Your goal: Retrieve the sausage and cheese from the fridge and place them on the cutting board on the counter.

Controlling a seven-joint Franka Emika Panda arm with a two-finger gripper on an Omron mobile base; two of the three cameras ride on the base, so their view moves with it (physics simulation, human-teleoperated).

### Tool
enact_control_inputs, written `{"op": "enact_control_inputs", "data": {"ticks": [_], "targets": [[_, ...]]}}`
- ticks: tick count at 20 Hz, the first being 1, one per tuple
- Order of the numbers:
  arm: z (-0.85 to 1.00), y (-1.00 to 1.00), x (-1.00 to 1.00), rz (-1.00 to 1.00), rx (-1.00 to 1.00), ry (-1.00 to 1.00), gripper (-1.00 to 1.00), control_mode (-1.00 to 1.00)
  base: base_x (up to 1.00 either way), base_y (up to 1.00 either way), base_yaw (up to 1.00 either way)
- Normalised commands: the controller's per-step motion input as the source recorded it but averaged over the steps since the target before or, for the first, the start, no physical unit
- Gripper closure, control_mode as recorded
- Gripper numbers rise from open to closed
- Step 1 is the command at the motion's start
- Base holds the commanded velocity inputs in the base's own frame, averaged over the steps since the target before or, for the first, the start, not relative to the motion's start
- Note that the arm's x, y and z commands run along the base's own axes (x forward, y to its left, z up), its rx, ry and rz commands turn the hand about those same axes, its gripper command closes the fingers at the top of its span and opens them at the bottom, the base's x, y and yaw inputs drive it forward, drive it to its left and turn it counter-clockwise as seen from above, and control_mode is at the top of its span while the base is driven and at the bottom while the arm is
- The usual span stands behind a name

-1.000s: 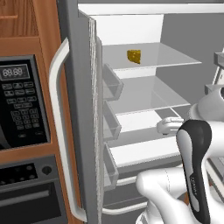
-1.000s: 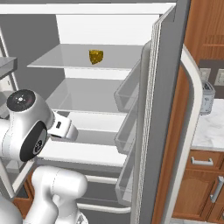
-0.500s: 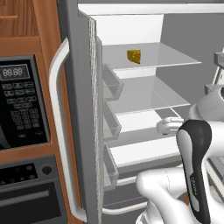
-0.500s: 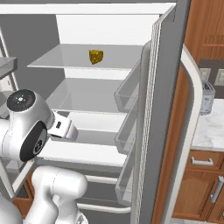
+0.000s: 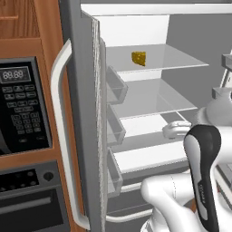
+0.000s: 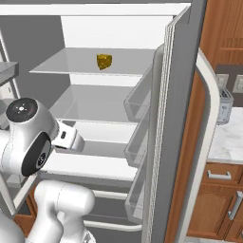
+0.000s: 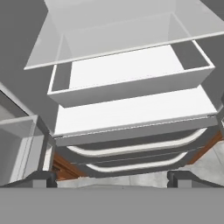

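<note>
Wood cabinets frame the open fridge (image 5: 86, 113), with one black microwave (image 5: 20, 106) to its left. Inside are two glass shelves and three bins in each open door. One cheese (image 5: 138, 58) wedge sits on the upper shelf (image 6: 71, 64). Lower down, the claw (image 7: 111, 179) faces a white drawer (image 7: 131, 85), fingertips set wide apart, holding nothing.

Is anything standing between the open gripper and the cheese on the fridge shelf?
Yes: the cheese sits on the top glass shelf, while the gripper is open, lower down, facing the white drawers. A second glass shelf lies between their levels. Both doors are open.
</note>
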Motion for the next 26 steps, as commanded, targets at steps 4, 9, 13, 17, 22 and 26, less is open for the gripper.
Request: {"op": "enact_control_inputs", "data": {"ticks": [4, 9, 13, 17, 22, 26], "targets": [[0.5, 0.01, 0.0, 0.0, 0.0, -0.32, -1.0, -1.0, 0.0, 0.0, 0.0], [0.64, 0.01, 0.04, -0.01, -0.02, -0.31, -1.0, -1.0, 0.0, 0.0, 0.0], [0.7, 0.05, 0.11, -0.06, -0.1, -0.12, -1.0, -1.0, 0.0, 0.0, 0.0], [0.65, 0.01, 0.2, -0.05, -0.06, 0.0, -1.0, -1.0, 0.0, 0.0, 0.0], [0.55, -0.01, 0.28, -0.04, -0.01, -0.01, -1.0, -1.0, 0.0, 0.0, 0.0], [0.45, -0.04, 0.33, 0.0, 0.0, -0.03, -1.0, -1.0, 0.0, 0.0, 0.0]]}}
